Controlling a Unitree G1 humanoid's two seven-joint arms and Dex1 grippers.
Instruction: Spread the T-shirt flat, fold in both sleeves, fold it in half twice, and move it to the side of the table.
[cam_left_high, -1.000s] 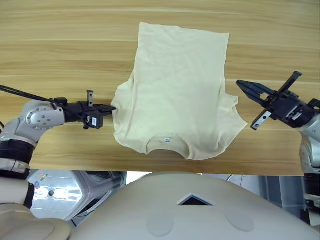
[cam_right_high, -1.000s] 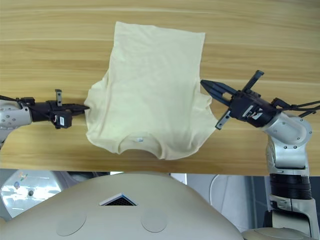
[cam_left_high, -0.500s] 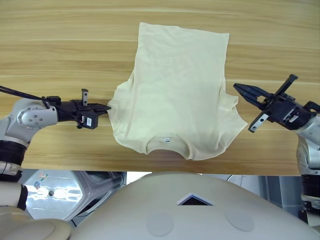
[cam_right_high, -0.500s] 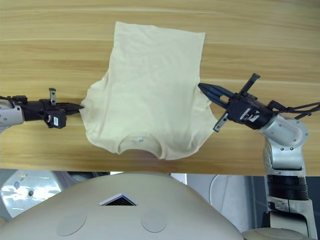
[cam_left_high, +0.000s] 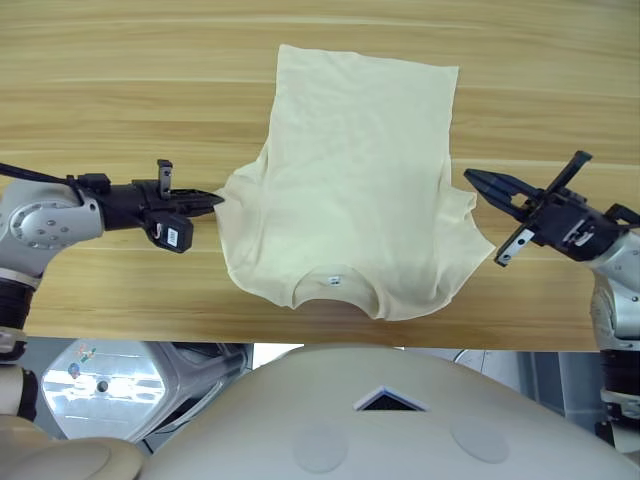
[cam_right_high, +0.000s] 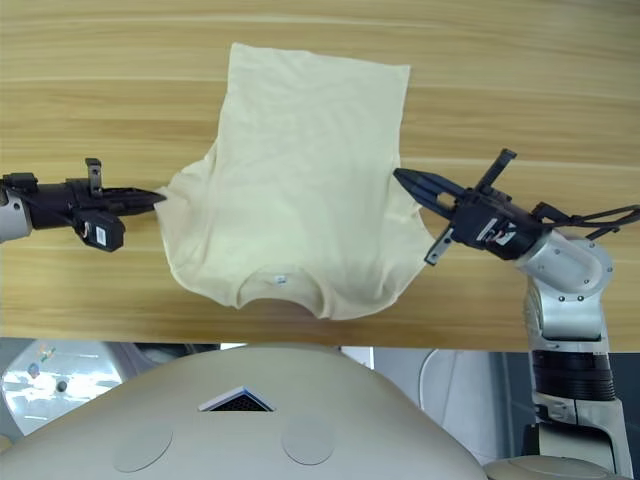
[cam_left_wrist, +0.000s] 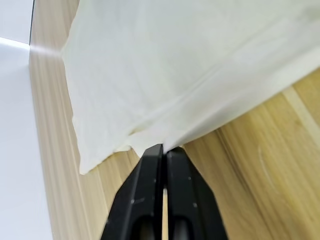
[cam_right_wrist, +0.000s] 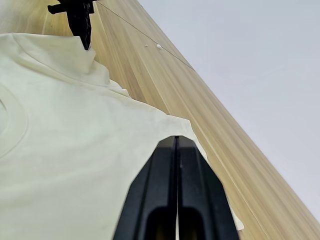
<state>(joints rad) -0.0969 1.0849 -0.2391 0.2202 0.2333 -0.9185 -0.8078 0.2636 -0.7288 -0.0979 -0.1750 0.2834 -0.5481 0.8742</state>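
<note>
T-shirt mid-tabletop, collar twd near edge. L claw clenched on left sleeve hem. R claw clenched, tip well above right sleeve edge. Tabletop runs wide both sides.

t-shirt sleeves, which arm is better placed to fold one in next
Left, probably. The left tool is shut on the T-shirt at the left sleeve edge, ready to fold inward. The right tool is shut with its tip well above the other sleeve, with no grip on it.
</note>
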